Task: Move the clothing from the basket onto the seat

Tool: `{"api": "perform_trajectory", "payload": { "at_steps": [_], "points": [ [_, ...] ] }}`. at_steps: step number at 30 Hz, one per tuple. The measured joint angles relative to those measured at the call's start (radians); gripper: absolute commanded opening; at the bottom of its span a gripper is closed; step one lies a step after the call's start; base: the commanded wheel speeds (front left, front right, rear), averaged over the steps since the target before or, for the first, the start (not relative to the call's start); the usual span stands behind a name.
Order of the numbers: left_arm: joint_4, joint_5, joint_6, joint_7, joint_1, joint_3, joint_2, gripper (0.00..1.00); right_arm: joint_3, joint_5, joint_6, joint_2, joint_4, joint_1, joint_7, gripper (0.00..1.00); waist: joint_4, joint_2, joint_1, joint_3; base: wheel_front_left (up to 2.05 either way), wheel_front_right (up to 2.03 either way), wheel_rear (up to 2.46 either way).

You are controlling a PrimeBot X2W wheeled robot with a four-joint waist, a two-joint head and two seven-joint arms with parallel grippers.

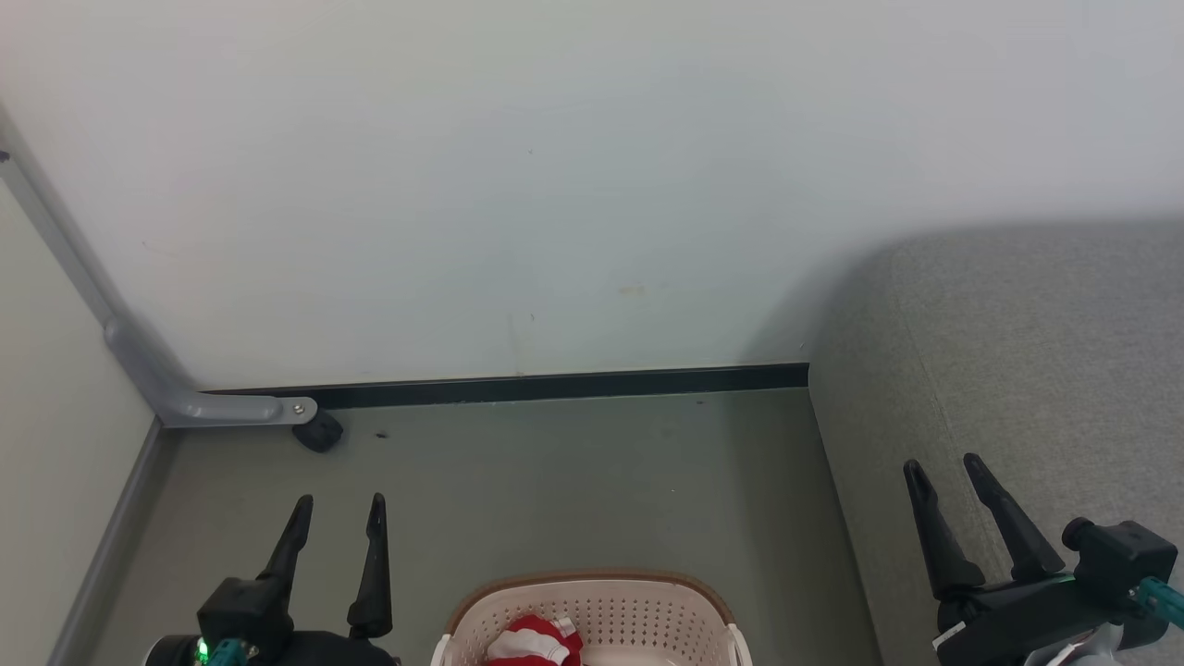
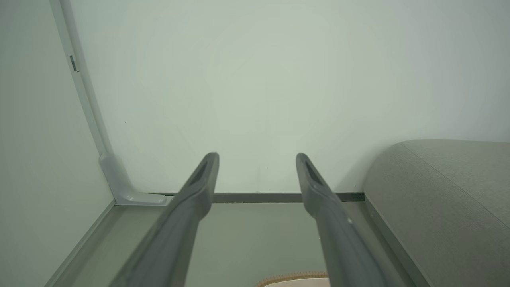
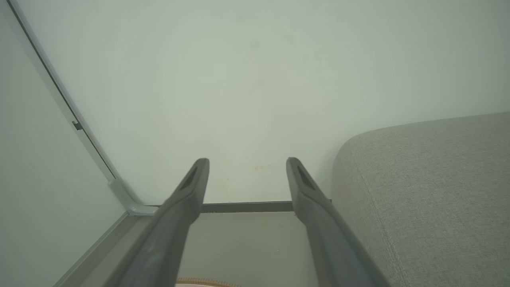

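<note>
Grey frame leg: a bent grey leg (image 1: pixel 213 407) runs down the left wall corner and along the floor, ending beside a small black foot (image 1: pixel 319 433).
Left gripper: the left gripper (image 1: pixel 339 499) hangs over the floor at lower left, left of the basket. Its two dark fingers point toward the wall and are spread apart with nothing between them.
Basket: the basket (image 1: pixel 592 579) stands on the floor at bottom centre, between the two grippers. Only its far end is in frame. Its brown rim curves toward the wall, and its long axis seems to run left to right, though the cut-off view leaves that unsure.
Clothing: the clothing (image 1: pixel 535 640), a red bundle with white bands, lies bunched inside the basket, left of its middle. It is too crumpled to give a clear direction.
Floor and skirting: grey-green floor (image 1: pixel 573 481) lies between the basket and the wall, where a dark skirting strip (image 1: pixel 555 387) runs left to right.
Seat: the seat (image 1: pixel 1017 370) fills the right side, its rounded corner against the wall. Its near edge runs from the wall toward the robot, and a strip of floor separates it from the basket.
Right gripper: the right gripper (image 1: pixel 942 462) hovers over the seat's edge. Its fingers are parted and empty, tilted up and left.
</note>
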Motion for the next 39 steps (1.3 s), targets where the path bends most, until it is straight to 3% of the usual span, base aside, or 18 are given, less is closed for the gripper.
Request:
{"api": "perform_trajectory", "payload": {
  "at_steps": [16, 39],
  "points": [
    [-0.003, 0.009, -0.016, 0.0, 0.0, 0.025, -0.016, 1.0, -0.026, -0.004, 0.007, 0.015, -0.003, 0.0, 0.0, 1.0, -0.006, 0.0, -0.0001, 0.025, 0.0, 0.0, 0.0],
    [-0.015, 0.035, -0.045, 0.0, -0.061, 0.015, -0.032, 1.0, -0.037, -0.009, 0.015, 0.031, -0.031, -0.059, 0.0, 1.0, -0.047, 0.0, 0.0, 0.171, 0.0, 0.0, 0.0]
  ]
}}
